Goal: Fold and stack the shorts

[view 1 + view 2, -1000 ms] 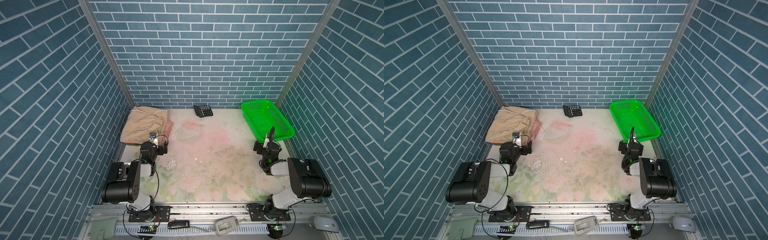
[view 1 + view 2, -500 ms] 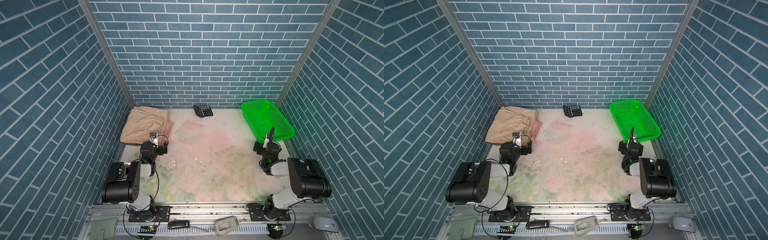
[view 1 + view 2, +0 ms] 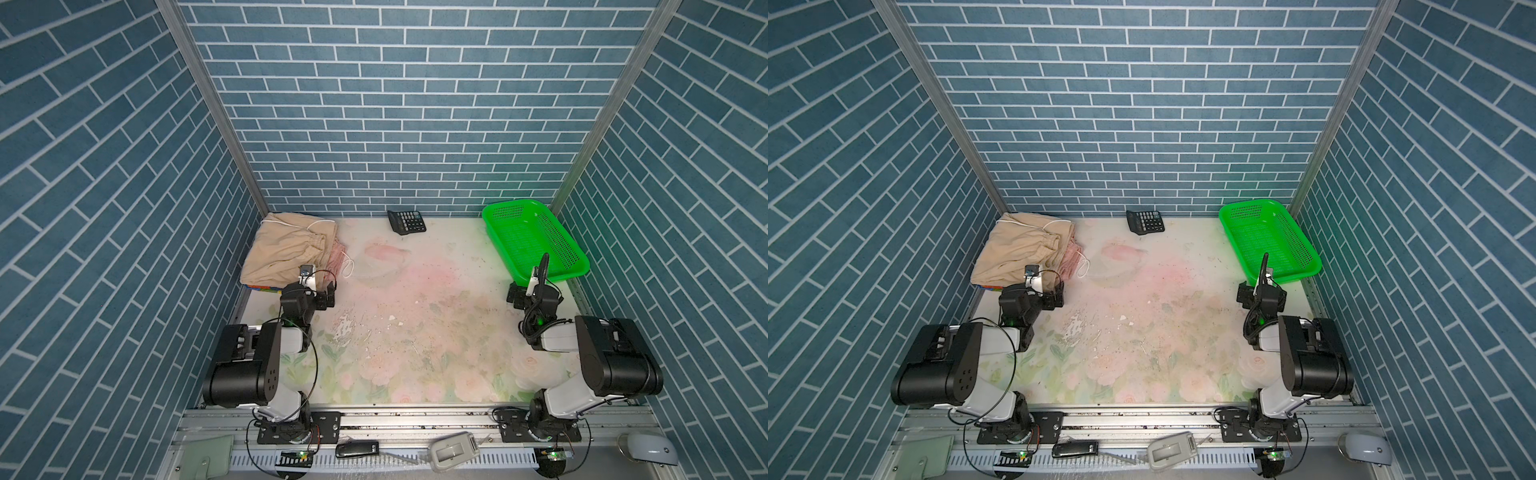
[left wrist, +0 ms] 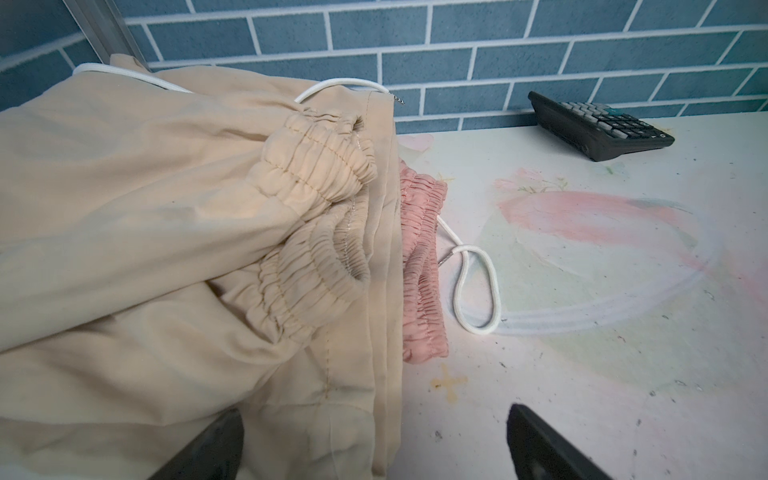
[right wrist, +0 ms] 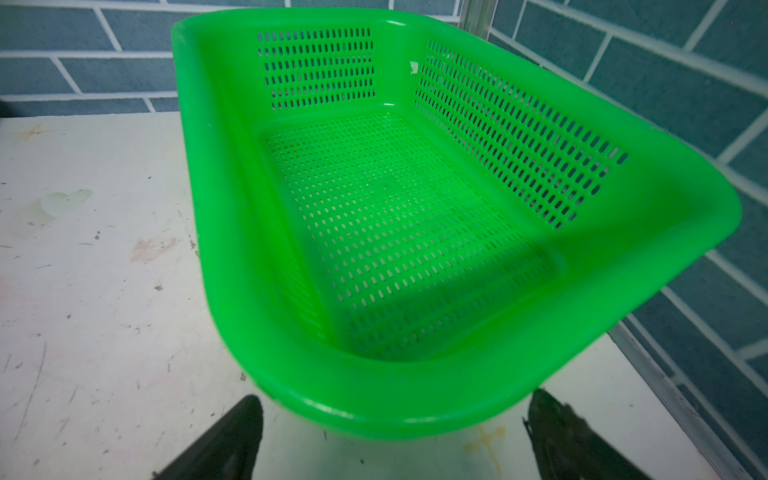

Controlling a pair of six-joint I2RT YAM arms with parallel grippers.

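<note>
2 tools, both spread wide and both holding nothing. The left tool (image 4: 374,415) hangs at the near edge of the shorts pile: 1 finger (image 4: 216,440) shows over the beige cloth, the other over bare table (image 4: 582,332); I cannot tell if it touches the cloth. The right tool (image 5: 395,397) sits just before the near rim of the 1 green basket (image 5: 316,66), apart from it.

3 pairs of shorts lie stacked in the far left corner of the table. The beige shorts (image 4: 145,208) are on top, the pink shorts (image 4: 422,257) peek out beneath beside a white drawstring (image 4: 478,291) looped on the table, and in a top view a sliver of the rainbow-striped shorts (image 3: 262,287) shows at the bottom. 1 black calculator (image 4: 602,129) rests against the back wall.
</note>
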